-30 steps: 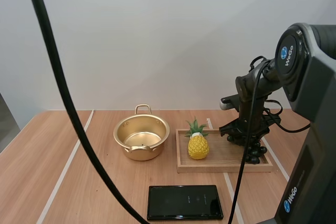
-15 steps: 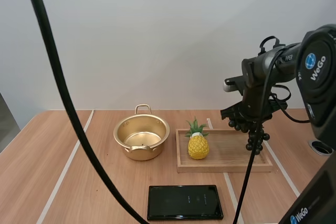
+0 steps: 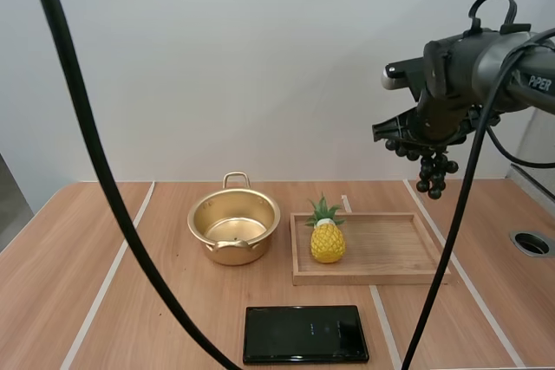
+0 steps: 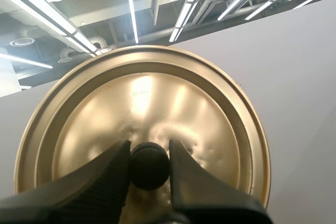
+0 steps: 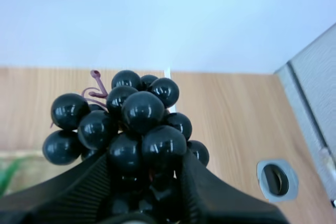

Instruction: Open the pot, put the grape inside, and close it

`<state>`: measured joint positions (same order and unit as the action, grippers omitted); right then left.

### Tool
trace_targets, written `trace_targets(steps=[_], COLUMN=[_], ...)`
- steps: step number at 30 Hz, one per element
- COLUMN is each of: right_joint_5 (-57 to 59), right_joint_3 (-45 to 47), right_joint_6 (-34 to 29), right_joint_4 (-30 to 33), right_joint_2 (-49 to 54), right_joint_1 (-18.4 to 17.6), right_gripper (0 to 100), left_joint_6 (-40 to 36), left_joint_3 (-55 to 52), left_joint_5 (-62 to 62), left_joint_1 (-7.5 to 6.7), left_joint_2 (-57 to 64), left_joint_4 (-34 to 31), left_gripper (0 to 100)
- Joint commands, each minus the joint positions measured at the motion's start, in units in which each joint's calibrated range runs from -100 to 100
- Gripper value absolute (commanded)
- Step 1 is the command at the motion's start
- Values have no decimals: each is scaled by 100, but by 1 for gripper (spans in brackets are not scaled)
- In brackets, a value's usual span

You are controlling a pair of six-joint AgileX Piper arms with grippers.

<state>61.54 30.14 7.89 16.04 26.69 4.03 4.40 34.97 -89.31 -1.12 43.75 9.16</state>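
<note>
The right gripper (image 3: 416, 139) hangs high over the far right end of the tray (image 3: 381, 259), and its fingers (image 5: 86, 184) pinch the grapes (image 3: 431, 169). In the right wrist view most of the berries bulge out beyond the fingertips, with the curled stem at the far side. From above, the bunch dangles just under the gripper, well clear of the surface (image 3: 147, 301) and well apart from the pot (image 3: 234, 227). The pot sits open on the surface, just left of the tray. The left gripper (image 4: 149, 149) pinches the black knob (image 4: 149, 165) of the lid (image 4: 142, 103), one finger on each side, and the gold disc spreads out beyond them. A pineapple (image 3: 327, 240) stands at the tray's left end. A tablet (image 3: 305, 334) lies flat in front of the tray.
</note>
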Motion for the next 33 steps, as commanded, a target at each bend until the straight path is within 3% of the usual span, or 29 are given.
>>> trace_targets(steps=[1, 11, 15, 25, 33], right_joint_5=[-26, -221, -213, 1072, 3836], right_joint_3=[-286, -1081, -1407, -2278, -2535], right_joint_6=[-12, 43, 585, 2295, 4560], right_joint_4=[-76, -453, -926, -3476, -6188], right_joint_2=[245, 310, 310, 310, 310], right_joint_1=[19, 19, 19, 19, 19], right_gripper=[0, 0, 0, 0, 0], left_joint_6=[-146, -173, -173, -173, -173], left_joint_3=[32, 32, 32, 32, 32], left_joint_5=[266, 195, 200, 137, 137], left_joint_1=[-2, -2, -2, -2, -2], left_joint_2=[15, 23, 23, 200, 388], left_joint_4=[45, 82, -4, -205, -359], left_gripper=[0, 0, 0, 0, 0])
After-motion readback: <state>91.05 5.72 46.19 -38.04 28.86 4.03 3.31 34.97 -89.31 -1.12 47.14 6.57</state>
